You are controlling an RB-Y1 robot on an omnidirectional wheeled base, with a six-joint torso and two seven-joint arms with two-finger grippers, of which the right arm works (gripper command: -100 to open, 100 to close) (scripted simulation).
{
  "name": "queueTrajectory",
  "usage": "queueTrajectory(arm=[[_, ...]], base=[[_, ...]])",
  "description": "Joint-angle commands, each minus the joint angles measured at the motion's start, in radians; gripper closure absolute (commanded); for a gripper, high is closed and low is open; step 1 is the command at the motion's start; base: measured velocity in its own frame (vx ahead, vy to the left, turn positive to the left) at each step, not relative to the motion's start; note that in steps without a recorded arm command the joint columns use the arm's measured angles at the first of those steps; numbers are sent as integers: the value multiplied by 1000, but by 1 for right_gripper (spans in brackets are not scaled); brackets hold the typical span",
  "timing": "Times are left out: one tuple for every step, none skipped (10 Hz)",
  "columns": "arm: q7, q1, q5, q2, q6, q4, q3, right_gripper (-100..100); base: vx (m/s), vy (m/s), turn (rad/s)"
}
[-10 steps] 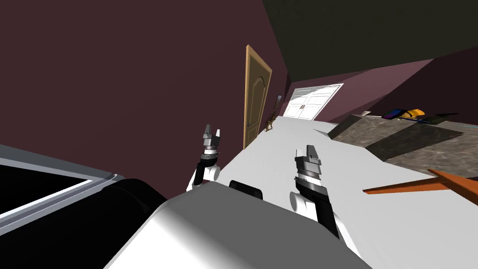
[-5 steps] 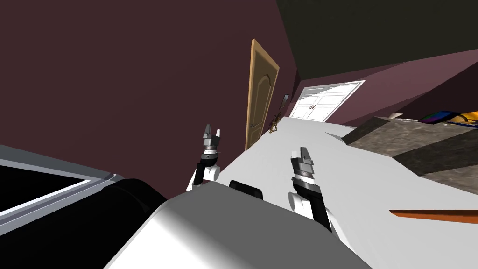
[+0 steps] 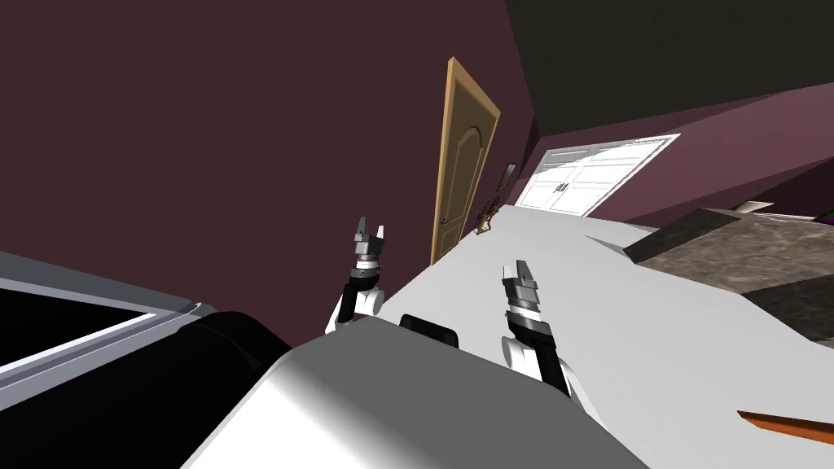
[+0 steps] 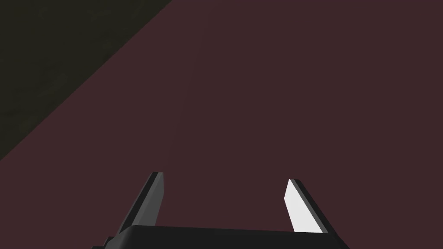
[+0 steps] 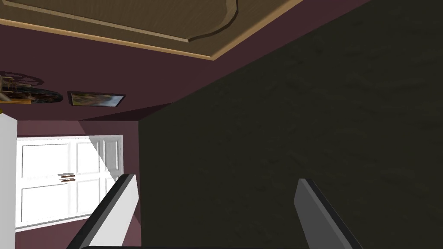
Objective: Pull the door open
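Note:
A tan panelled door stands shut in the maroon wall, some way ahead of both hands. My left gripper is raised in front of the maroon wall, short of the door, and its fingers stand open with nothing between them. My right gripper is held over the white floor, to the right of the door line, also open and empty. The right wrist view catches the door's arched panel far beyond the fingertips.
A white double door closes the far end of the passage. A grey stone-patterned block stands at right, an orange edge lower right. A small picture and a small wooden object are by the wall beyond the door. A black area lies at left.
The whole head view has swung: the door and the far double door have slid right and grown a little. The coloured items at right have left the picture. My right gripper has drifted slightly left.

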Motion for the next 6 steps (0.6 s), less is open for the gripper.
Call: queueTrajectory(arm=[[-14, -8, -1, -15, -15, 31, 0, -100], [-21, -13, -1, -22, -24, 49, 1, -100], [-28, -17, -1, -30, -33, 67, 3, -100], [-35, -21, -1, -37, -42, 86, 4, -100], [-42, -26, -1, -45, -52, 106, 6, -100], [-50, -30, -1, -53, -62, 126, 7, -100]], base=[[106, -21, 112], [93, -14, 101], [90, -25, 98], [92, -34, 116], [100, -30, 114], [89, -17, 114]])
